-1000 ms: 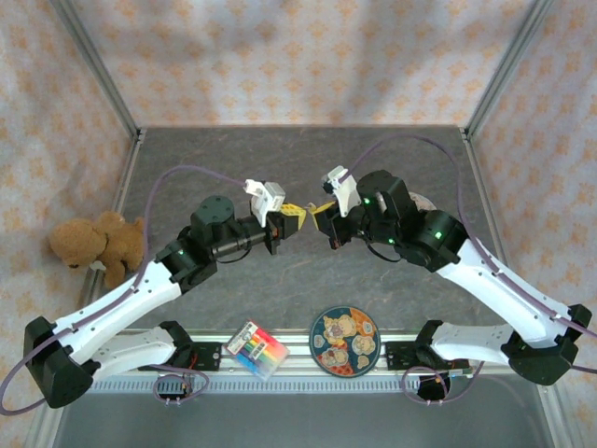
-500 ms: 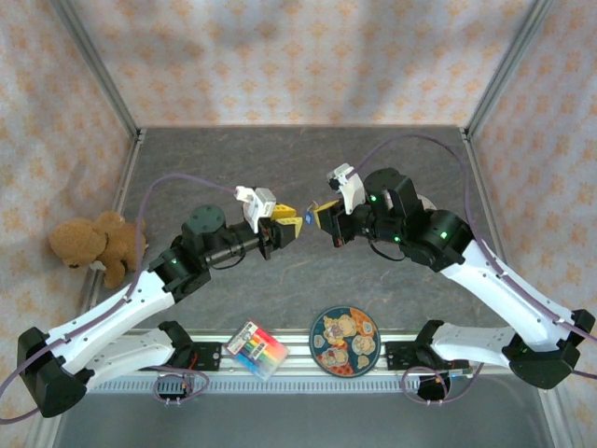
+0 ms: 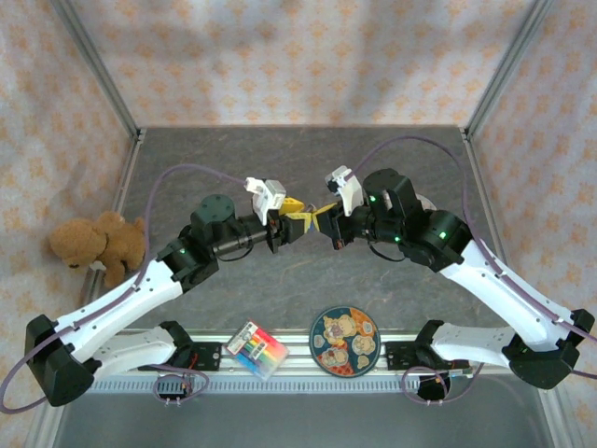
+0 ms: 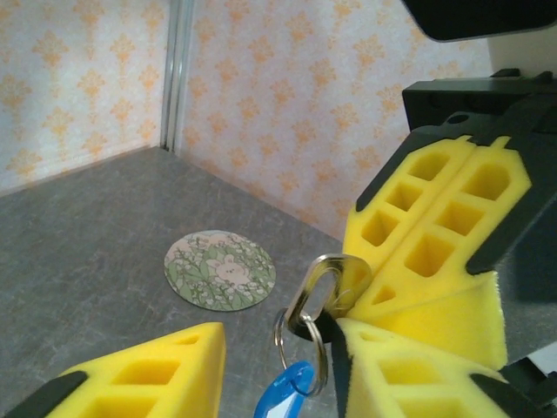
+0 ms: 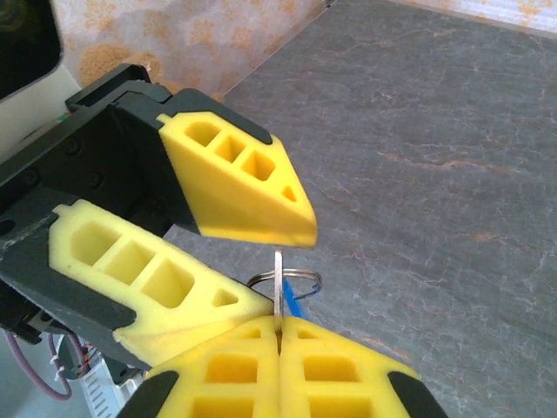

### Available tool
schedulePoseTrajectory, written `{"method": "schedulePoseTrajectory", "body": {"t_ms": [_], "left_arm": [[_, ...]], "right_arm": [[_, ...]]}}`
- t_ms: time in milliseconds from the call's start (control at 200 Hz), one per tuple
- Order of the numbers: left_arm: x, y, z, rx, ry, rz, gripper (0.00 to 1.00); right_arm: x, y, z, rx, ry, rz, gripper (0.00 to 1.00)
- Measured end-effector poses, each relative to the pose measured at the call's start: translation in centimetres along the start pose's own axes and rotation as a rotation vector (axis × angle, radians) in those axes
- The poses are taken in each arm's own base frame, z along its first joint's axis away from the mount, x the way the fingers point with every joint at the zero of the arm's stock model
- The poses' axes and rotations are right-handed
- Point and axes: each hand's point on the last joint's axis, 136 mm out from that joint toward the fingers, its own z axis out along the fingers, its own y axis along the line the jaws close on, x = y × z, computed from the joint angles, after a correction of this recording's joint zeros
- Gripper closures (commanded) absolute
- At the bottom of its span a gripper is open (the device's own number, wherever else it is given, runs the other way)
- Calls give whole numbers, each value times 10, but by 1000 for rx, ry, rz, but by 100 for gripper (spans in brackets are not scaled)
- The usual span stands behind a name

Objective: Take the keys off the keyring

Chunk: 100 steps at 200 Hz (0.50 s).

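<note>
Right wrist view: your right gripper (image 5: 278, 329) has its jaws pressed together on the key (image 5: 278, 283). It holds the key above the surface (image 5: 452, 174) so the keyring (image 5: 287, 280) and blue tag (image 5: 293, 305) hang free. Left gripper (image 5: 289, 272) jaws are spread either side of the keyring, likely placed to grab it and pull.

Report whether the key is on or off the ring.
On: the ring threads through the key's head, which the shut right gripper pinches; the blue tag hangs below.
</note>
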Motion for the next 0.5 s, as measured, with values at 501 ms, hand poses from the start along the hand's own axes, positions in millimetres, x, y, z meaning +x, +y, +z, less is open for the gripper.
{"method": "schedulePoseTrajectory", "body": {"t_ms": [501], "left_arm": [[-2, -4, 2, 22, 1, 18, 100]], "right_arm": [[-2, -5, -1, 22, -12, 33, 100]]}}
